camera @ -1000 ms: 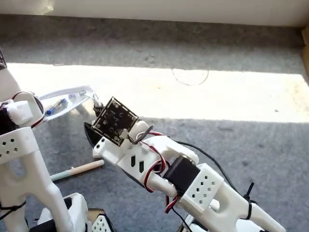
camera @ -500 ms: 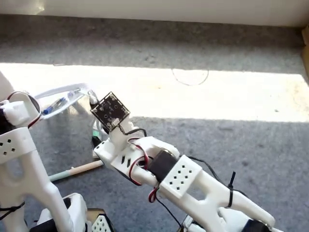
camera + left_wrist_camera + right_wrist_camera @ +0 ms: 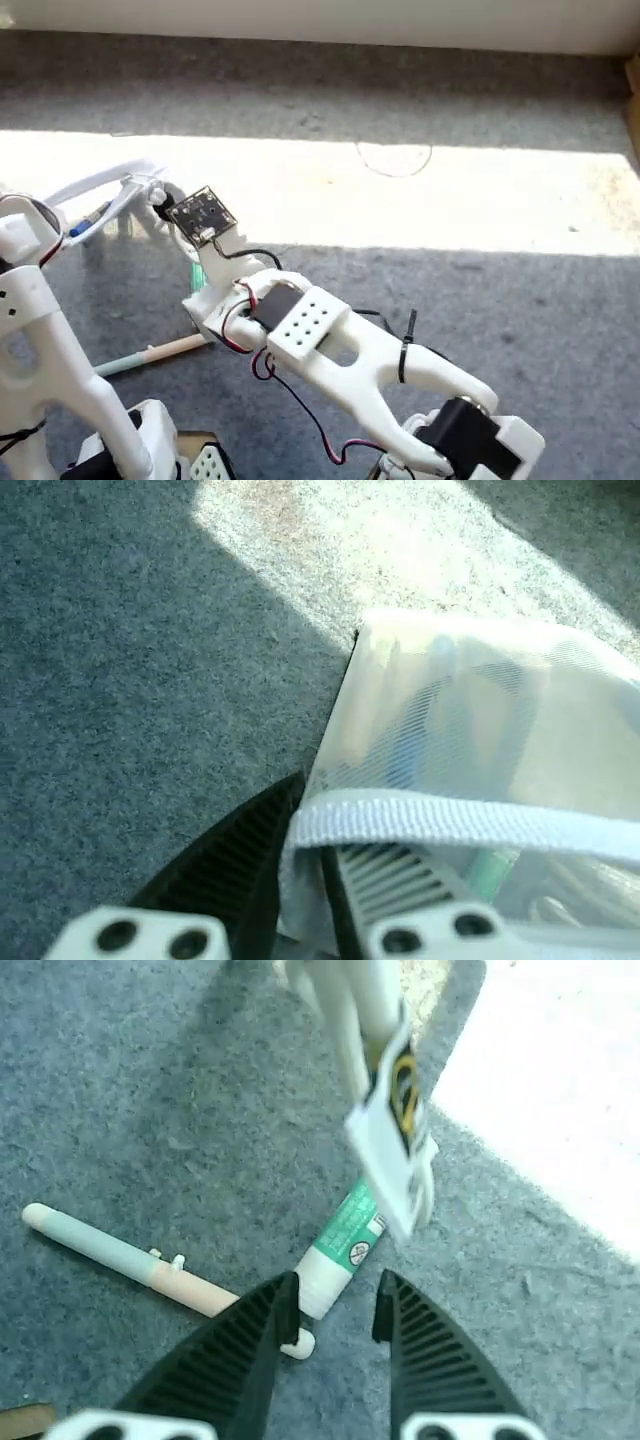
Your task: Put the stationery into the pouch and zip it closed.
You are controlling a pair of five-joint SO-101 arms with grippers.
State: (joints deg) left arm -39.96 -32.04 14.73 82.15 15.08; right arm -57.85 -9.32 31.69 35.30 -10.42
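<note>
My left gripper (image 3: 312, 820) is shut on the white edge band of the translucent mesh pouch (image 3: 480, 730), which hangs off the carpet with several items showing inside. In the high view the pouch (image 3: 100, 188) is at the far left, held up by the left arm (image 3: 40, 300). My right gripper (image 3: 335, 1285) is open just above a green and white tube (image 3: 340, 1245) lying on the carpet, one finger on each side of its white end. A teal and cream pen (image 3: 130, 1258) lies beside it. The tube (image 3: 198, 271) and the pen (image 3: 150, 355) also lie below the right arm's wrist.
A white zipper tag (image 3: 390, 1150) dangles from the pouch just above the tube. Grey carpet (image 3: 480, 290) covers the floor, with a bright sunlit band (image 3: 450, 195) across the middle. A thin wire loop (image 3: 395, 158) lies in that band.
The right arm has come down low toward the tube. The left arm has drawn the pouch further left.
</note>
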